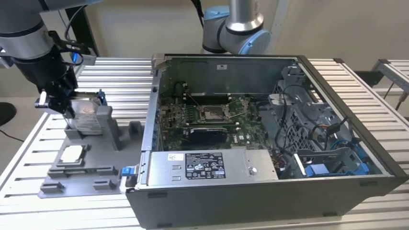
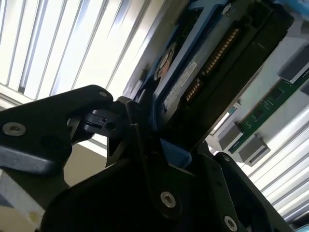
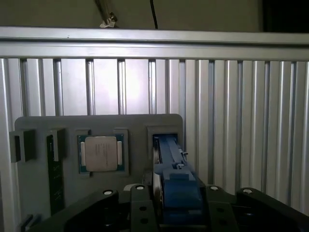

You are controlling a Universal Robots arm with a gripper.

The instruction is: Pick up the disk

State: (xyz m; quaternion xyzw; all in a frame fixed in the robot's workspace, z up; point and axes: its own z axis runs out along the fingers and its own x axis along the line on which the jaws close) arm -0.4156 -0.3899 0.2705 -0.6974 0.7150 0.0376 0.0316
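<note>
**Gripper closed over the upright disk at the fixture**

Slatted aluminium table (image 1: 367, 79) carries an open computer case (image 1: 243, 203) in the middle. A grey fixture tray (image 1: 96, 165) lies at nine o'clock from the case in the exterior view.

The disk (image 1: 87, 111) stands on edge in a slot at the tray's far end, at about twelve o'clock from the small square chip (image 1: 72, 153), which lies flat in its own pocket. The disk's broad faces are vertical, it stands across the tray, and its thin top edge faces upward.

The gripper (image 1: 68, 109) hangs from the arm, which enters from eleven o'clock in that view, and sits right over the disk's top edge.

In the first wrist view the disk (image 3: 175, 186) is seen edge-on, blue bracket uppermost. The gripper (image 3: 176, 195) straddles its thin dimension, one finger against each face. The jaws stand narrow, with no gap visible beside the bracket, so I judge them clamped on it.

The second wrist view agrees: a black finger (image 2: 137, 145) presses against the blue frame of the disk (image 2: 193, 82).

Whether the disk has left its slot cannot be told. Its lower edge looks seated in the exterior view.
</note>
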